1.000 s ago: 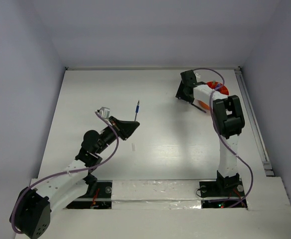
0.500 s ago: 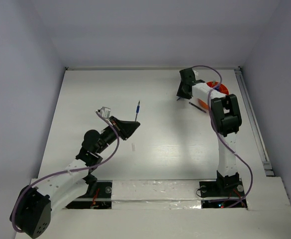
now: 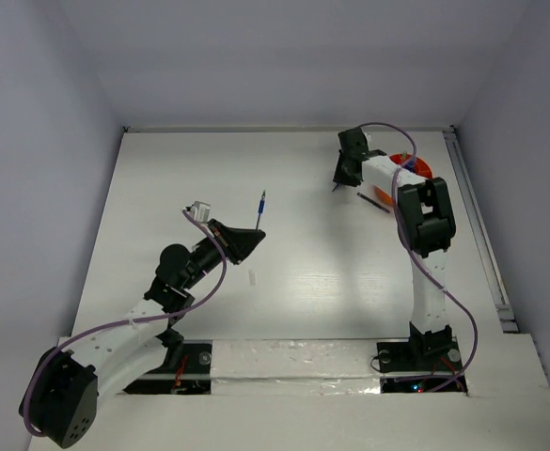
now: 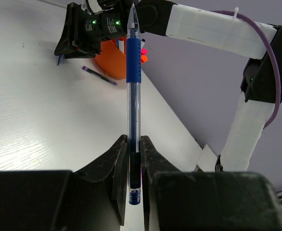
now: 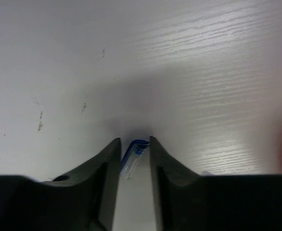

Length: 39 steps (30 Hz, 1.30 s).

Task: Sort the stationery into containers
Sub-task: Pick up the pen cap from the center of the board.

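One slim, clear-barrelled blue pen (image 4: pixel 133 91) in wedge-fingered left claw (image 4: pixel 134 140)

Orange cup (image 3: pixel 421 170) mostly behind the right arm (image 3: pixel 430 221).

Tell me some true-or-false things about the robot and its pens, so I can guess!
1. The left hand holds a blue pen with a clear barrel, tip pointing away from it. True.
2. The round orange plastic cup stands next to the left arm. False: it stands by the right arm, far over on the right of the white table.
3. A thin dark pen lies flat on the table close to the orange cup. True.
4. Nothing is between the fingers of the right hand. False: a slim clear pen with blue parts sits between them.
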{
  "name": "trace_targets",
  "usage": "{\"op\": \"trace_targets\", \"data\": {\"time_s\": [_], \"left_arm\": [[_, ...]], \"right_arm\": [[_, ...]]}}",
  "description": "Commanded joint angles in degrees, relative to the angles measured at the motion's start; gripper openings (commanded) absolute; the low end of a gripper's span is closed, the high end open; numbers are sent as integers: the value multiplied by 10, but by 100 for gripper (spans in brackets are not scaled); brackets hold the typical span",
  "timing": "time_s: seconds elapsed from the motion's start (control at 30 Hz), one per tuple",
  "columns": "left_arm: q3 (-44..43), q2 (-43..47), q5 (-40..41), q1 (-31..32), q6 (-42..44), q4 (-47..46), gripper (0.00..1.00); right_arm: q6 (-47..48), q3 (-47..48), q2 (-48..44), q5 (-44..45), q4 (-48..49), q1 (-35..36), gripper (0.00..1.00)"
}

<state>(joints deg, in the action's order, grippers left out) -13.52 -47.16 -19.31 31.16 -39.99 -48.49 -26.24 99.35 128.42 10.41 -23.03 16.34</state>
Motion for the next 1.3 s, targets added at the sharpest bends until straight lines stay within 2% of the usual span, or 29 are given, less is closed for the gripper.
{"op": "trace_targets", "data": {"time_s": [0.0, 0.1, 0.17, 0.23, 0.3, 0.37, 0.67, 0.87, 1.1, 1.27], "left_arm": [[6, 0, -7, 3, 0, -42, 0], [7, 2, -6, 3, 1, -41, 0], [7, 5, -5, 3, 2, -39, 0], [7, 4, -4, 3, 2, -38, 0], [6, 4, -4, 3, 3, -38, 0], [6, 2, -4, 3, 3, -39, 0], [5, 0, -4, 3, 3, -40, 0], [6, 3, -3, 3, 3, -39, 0], [5, 0, -2, 3, 5, -38, 0], [4, -8, -3, 3, 8, -39, 0]], "right_arm": [[10, -7, 13, -30, -22, 12, 32], [15, 1, 18, -36, -30, 12, 24], [20, 8, 23, -37, -38, 12, 23], [24, 8, 24, -38, -42, 12, 26], [32, 9, 26, -42, -47, 12, 35], [40, 10, 27, -44, -56, 12, 39], [66, 15, 23, -54, -92, 18, 39], [75, 26, 32, -56, -105, 23, 29], [77, 37, 50, -66, -110, 23, 0], [66, 15, 23, -77, -78, 23, 0]]}}
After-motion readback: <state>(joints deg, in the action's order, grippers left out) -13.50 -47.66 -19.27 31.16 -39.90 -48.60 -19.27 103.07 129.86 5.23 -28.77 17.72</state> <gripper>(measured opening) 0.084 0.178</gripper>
